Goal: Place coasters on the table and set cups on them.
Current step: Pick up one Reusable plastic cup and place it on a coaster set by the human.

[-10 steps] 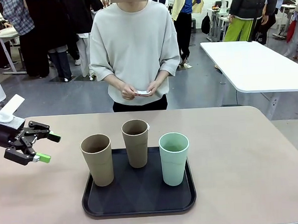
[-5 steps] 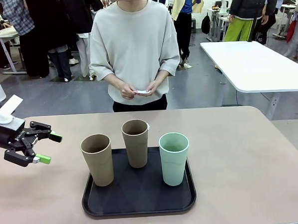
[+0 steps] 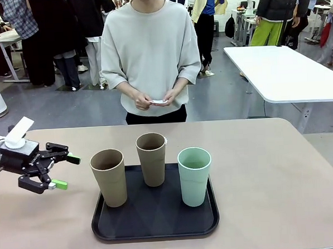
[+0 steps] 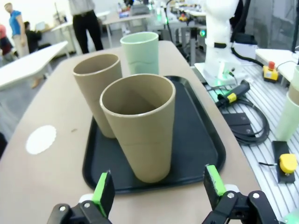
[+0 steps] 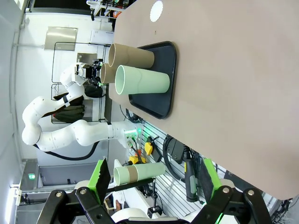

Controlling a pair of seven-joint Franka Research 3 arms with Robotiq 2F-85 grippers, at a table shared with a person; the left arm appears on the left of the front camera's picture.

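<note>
Left end effector (image 3: 67,172), jaws spread, sits left of the upright left tan cup (image 3: 109,177). Straight sideways reach to the right, I'd guess.

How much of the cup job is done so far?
Done: one coaster lies on the table. In hand: the person holds something white, maybe more coasters, and the open left gripper faces the nearest tan cup. Left: all three cups stand on the tray.
</note>
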